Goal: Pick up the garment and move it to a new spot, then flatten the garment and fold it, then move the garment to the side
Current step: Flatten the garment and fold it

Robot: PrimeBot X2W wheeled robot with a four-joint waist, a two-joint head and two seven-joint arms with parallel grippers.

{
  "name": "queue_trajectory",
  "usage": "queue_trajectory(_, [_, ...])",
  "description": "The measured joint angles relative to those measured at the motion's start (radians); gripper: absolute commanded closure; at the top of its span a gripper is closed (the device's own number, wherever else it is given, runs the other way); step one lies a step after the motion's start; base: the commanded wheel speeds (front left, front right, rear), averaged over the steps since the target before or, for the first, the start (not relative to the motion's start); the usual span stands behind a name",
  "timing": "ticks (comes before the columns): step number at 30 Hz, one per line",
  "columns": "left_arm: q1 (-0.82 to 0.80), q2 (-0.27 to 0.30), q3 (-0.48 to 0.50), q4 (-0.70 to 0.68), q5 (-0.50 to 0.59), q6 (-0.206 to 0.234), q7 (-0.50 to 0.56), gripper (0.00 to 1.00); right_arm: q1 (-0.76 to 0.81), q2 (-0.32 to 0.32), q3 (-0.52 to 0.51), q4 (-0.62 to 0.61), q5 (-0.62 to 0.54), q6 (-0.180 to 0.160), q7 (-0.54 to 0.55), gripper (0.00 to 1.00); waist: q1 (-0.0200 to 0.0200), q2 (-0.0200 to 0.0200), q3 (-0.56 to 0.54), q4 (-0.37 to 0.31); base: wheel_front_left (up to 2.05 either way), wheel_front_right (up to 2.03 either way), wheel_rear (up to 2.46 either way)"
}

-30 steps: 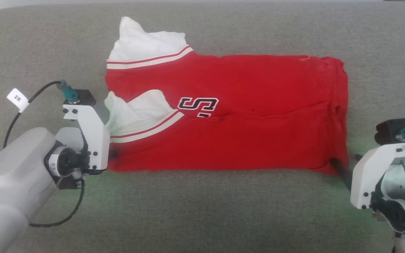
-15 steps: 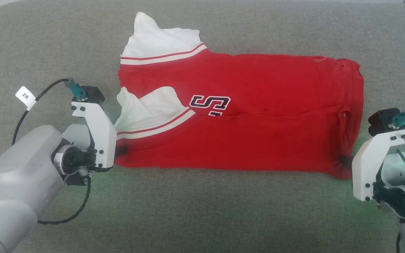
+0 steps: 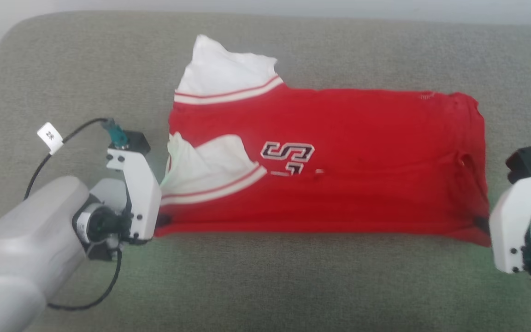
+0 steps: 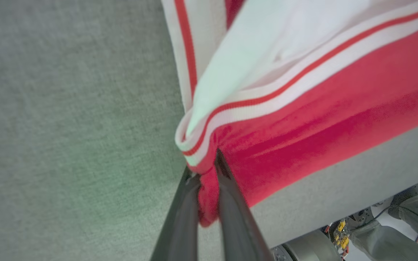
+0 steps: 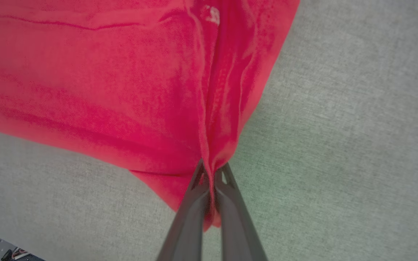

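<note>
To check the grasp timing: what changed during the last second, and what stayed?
The right gripper closed on the garment's near right corner. The left gripper stays clamped on its near left corner; the garment still lies folded on the grey cushion.

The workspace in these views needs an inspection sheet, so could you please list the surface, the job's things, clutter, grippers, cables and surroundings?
Surface: grey fabric cushion, no stains seen.
Job's things: garment lies folded into a long band, white sleeves at the robot's left end, lettering partly hidden in the fold.
Clutter: nothing seen.
Grippers: left gripper shut on the garment's near left corner; right gripper shut on its near right corner; cloth is pinched between the fingers of both.
Cables: black cable with a white tag loops from the left wrist, clear of the garment.
Surroundings: pale wall beyond the cushion; machine parts with wires below its edge.
</note>
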Motion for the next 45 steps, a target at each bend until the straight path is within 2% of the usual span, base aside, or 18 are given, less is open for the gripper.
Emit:
queue_trajectory(8, [0.058,0.083,-0.022,-0.217,-0.002,0.106,0.063,1.00,0.091,-0.029,-0.049,-0.088,0.042,0.000,0.095,1.00,0.0000,0.0000,-0.020,0.023,0.00,0.00,0.00])
queue_trajectory(12, [0.100,0.119,-0.029,-0.309,-0.007,0.155,0.068,1.00,0.152,-0.001,-0.086,-0.125,0.044,0.000,0.130,1.00,-0.0001,0.0001,-0.019,0.023,0.00,0.00,0.00])
queue_trajectory(16, [0.138,0.140,-0.033,-0.347,-0.008,0.184,0.054,1.00,0.183,0.034,-0.098,-0.137,0.035,0.000,0.139,1.00,-0.0001,0.0000,-0.012,0.016,0.00,0.00,0.00])
queue_trajectory(17, [0.144,0.141,-0.033,-0.348,-0.008,0.189,0.047,0.80,0.188,0.043,-0.097,-0.136,0.029,0.000,0.135,1.00,-0.0001,0.0000,-0.011,0.013,0.00,0.00,0.00])
queue_trajectory(18, [0.149,0.142,-0.032,-0.346,-0.008,0.193,0.038,0.38,0.190,0.056,-0.103,-0.133,0.025,0.000,0.126,0.80,0.0000,0.0000,-0.009,0.011,0.00,0.00,0.00])
queue_trajectory(19, [0.153,0.142,-0.030,-0.344,-0.008,0.193,0.030,0.00,0.190,0.068,-0.106,-0.125,0.019,0.000,0.124,0.69,-0.0001,0.0000,-0.008,0.008,0.00,0.00,0.00])
queue_trajectory(20, [0.157,0.143,-0.029,-0.340,-0.008,0.194,0.025,0.00,0.191,0.076,-0.102,-0.118,0.017,0.000,0.122,0.55,0.0000,0.0000,-0.008,0.005,0.00,0.00,0.00])
queue_trajectory(21, [0.158,0.144,-0.027,-0.337,-0.008,0.198,0.022,0.00,0.192,0.084,-0.100,-0.115,0.015,0.000,0.112,0.00,-0.0001,0.0000,-0.008,0.003,0.00,0.00,0.00])
queue_trajectory(24, [0.155,0.159,-0.023,-0.342,-0.003,0.202,0.023,0.00,0.191,0.091,-0.095,-0.105,0.005,0.000,0.101,0.00,0.0000,0.0000,-0.013,-0.005,0.00,0.00,0.00])
queue_trajectory(29, [0.114,0.221,-0.003,-0.389,0.010,0.218,0.033,0.00,0.172,0.095,-0.093,-0.129,0.002,0.000,0.060,0.00,-0.0001,0.0000,-0.021,-0.023,0.00,0.00,0.00])
queue_trajectory(34, [0.045,0.258,0.044,-0.441,0.030,0.221,0.027,0.00,0.115,0.103,-0.090,-0.186,-0.005,0.000,-0.071,0.00,0.0000,0.0000,-0.020,-0.057,0.00,0.00,0.00])
queue_trajectory(38, [-0.024,0.252,0.094,-0.415,0.043,0.188,-0.030,0.00,0.046,0.128,-0.064,-0.214,-0.012,0.000,-0.220,0.00,-0.0001,0.0000,-0.006,-0.097,0.00,0.00,0.00])
queue_trajectory(45, [-0.143,0.233,0.113,-0.286,0.128,0.086,-0.097,0.00,-0.064,0.167,0.024,-0.214,-0.076,0.000,-0.500,0.00,-0.0001,0.0000,0.039,-0.194,0.00,0.00,0.00])
